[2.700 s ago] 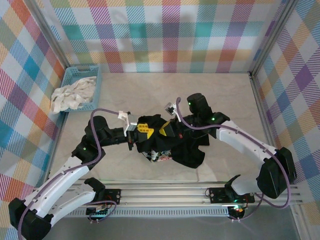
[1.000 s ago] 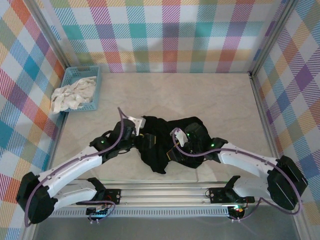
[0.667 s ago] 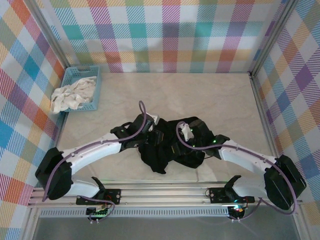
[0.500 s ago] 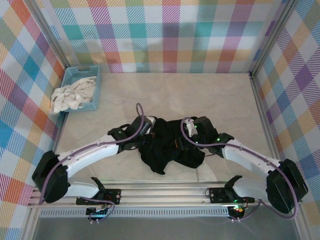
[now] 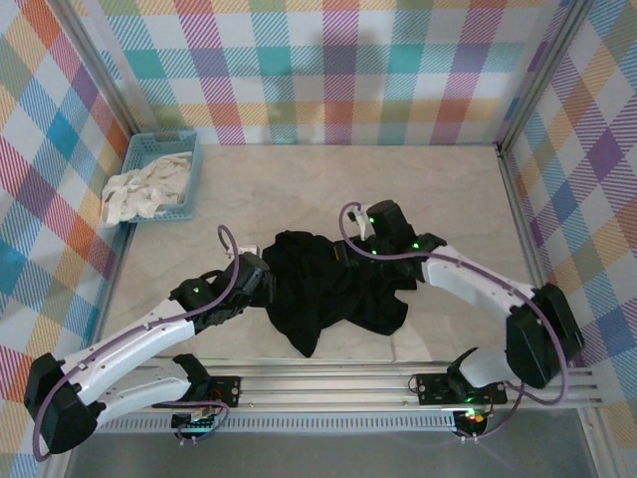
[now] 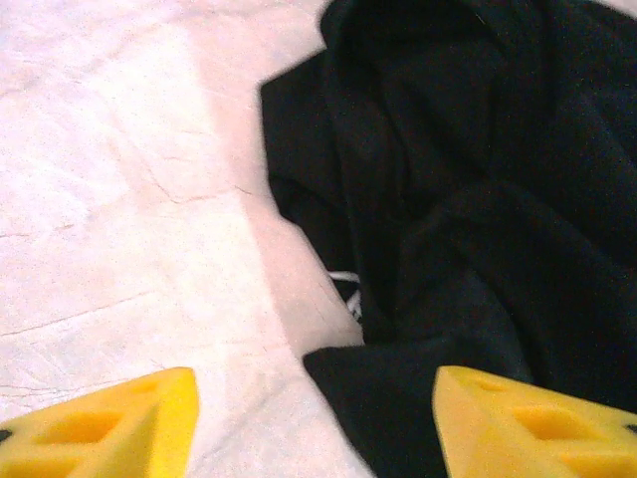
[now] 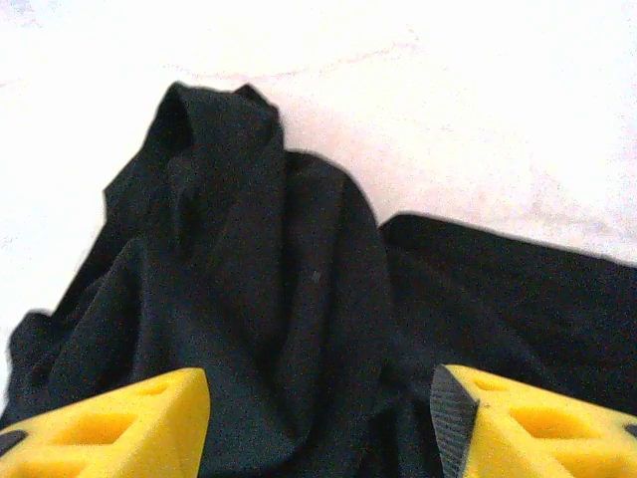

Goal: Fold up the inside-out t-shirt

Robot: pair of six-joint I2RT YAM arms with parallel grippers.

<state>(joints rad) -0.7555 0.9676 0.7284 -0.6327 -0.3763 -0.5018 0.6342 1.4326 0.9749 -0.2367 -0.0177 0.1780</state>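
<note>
Your left gripper (image 6: 314, 410) hangs wide open, holding nothing, at the near-left edge of the crumpled black cloth t-shirt (image 5: 333, 294) lying mid-table. Your right gripper (image 7: 318, 408), equally agape and empty, hovers over its far side. Far left, a blue plastic basket (image 5: 164, 137) holds white-cream cloth (image 5: 144, 189).

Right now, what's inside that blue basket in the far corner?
A crumpled white-cream cloth lies in the blue basket, spilling over its near left corner. Most of the basket's floor, and anything beneath the cloth, is covered, so I cannot tell what else it holds.
</note>
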